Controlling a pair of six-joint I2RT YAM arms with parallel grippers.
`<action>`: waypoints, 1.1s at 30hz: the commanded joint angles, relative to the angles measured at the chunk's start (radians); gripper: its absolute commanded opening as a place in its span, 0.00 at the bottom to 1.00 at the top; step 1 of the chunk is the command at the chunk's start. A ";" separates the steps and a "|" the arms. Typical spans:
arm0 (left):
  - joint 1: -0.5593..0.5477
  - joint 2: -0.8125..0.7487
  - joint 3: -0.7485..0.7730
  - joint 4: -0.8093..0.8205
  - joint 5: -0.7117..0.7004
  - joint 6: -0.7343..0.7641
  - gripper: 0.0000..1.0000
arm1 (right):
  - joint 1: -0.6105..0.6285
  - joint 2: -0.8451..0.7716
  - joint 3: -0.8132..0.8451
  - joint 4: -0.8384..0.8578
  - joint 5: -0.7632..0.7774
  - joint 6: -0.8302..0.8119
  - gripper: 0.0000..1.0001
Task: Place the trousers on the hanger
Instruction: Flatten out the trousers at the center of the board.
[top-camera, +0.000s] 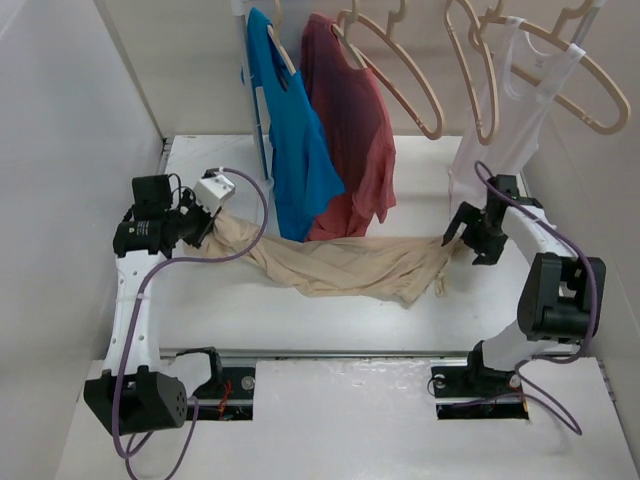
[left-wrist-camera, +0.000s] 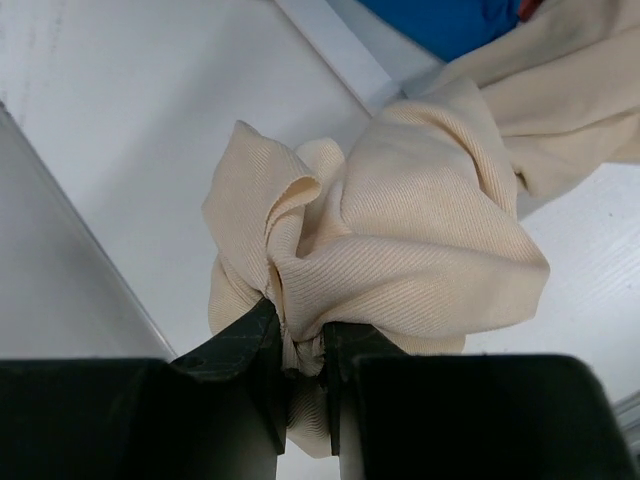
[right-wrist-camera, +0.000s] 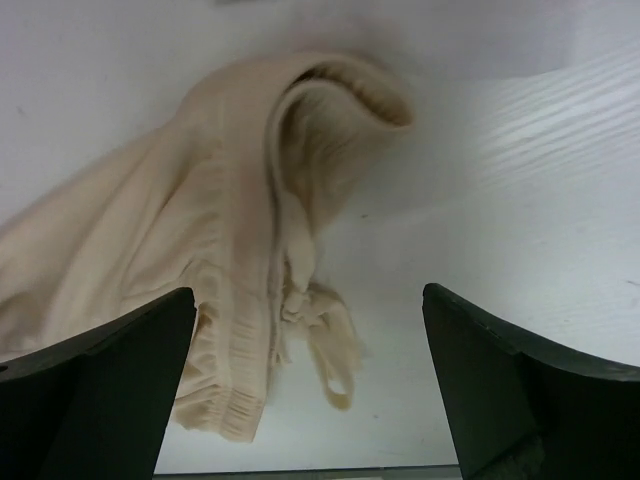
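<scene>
In the overhead view, the trousers (top-camera: 340, 265) lie stretched across the white table (top-camera: 300, 330) between the two grippers. The left gripper (top-camera: 205, 226) meets their bunched left end. The right gripper (top-camera: 462, 238) sits just beside their right end, jaws spread. Behind the trousers, farther from both grippers, hang a blue T-shirt (top-camera: 295, 150) and a red T-shirt (top-camera: 350, 140). An empty hanger (top-camera: 430, 125) hangs above and behind the right gripper, next to a white vest (top-camera: 510, 110).

The left wrist camera shows the left gripper (left-wrist-camera: 300, 340) nearly closed, its fingers (left-wrist-camera: 245, 345) pinching a thick wad of the trousers (left-wrist-camera: 420, 260). The cloth balloons out just ahead of the tips and trails off to the upper right, toward a patch of the blue T-shirt (left-wrist-camera: 450, 20).

The right wrist camera shows the right gripper (right-wrist-camera: 308, 300) wide open and holding nothing. The trousers (right-wrist-camera: 230, 200) lie on the table (right-wrist-camera: 520, 150) ahead of it. Their ribbed waistband sits against the left finger (right-wrist-camera: 120, 380), a knotted cord (right-wrist-camera: 320, 340) rests between the jaws, and the other finger stands well apart from the cloth.
</scene>
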 joint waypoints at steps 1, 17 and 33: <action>-0.017 -0.069 -0.047 0.037 0.011 0.002 0.00 | 0.114 -0.070 0.022 -0.007 0.040 -0.028 1.00; -0.017 -0.110 -0.104 0.101 0.020 -0.047 0.00 | 0.309 -0.150 -0.351 0.212 -0.227 0.253 1.00; 0.028 -0.190 -0.122 0.141 -0.063 -0.192 0.00 | 0.355 -0.200 -0.265 0.213 -0.289 0.196 0.00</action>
